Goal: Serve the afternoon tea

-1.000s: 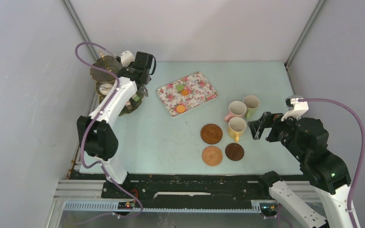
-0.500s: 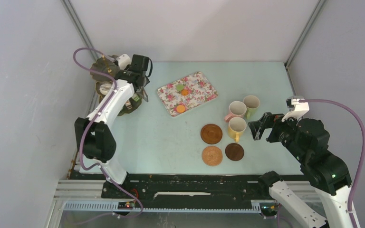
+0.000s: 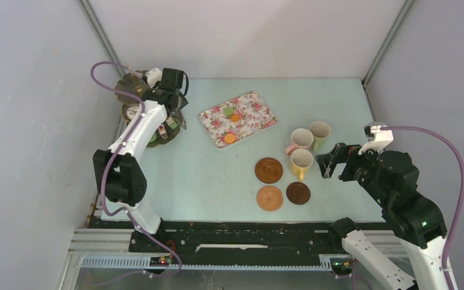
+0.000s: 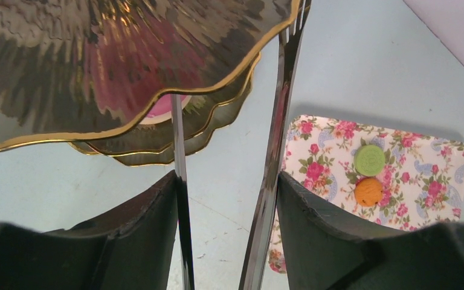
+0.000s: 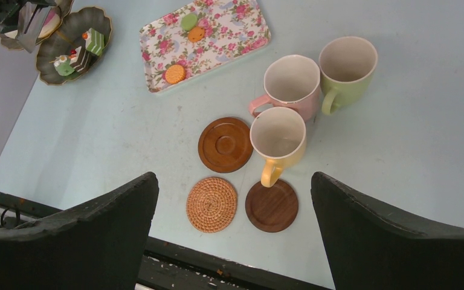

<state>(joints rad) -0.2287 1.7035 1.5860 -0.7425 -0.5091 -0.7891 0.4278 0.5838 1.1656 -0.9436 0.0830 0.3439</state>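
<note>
Seemingly mid-transfer — the left hand (image 4: 226, 199) pinches the tongs (image 4: 276, 151) beside the stand (image 4: 96, 72), the right hand (image 3: 329, 161) spread, idle. Three macarons (image 4: 369, 160) lie on the tray (image 4: 323, 151) right of the stand — next, the tongs must straddle the pink doughnut on the stand.

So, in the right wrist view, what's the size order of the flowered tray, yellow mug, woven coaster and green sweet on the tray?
1. flowered tray
2. yellow mug and woven coaster: nearly alike, and the mug sits closer to the camera, so no ranking
3. green sweet
</note>
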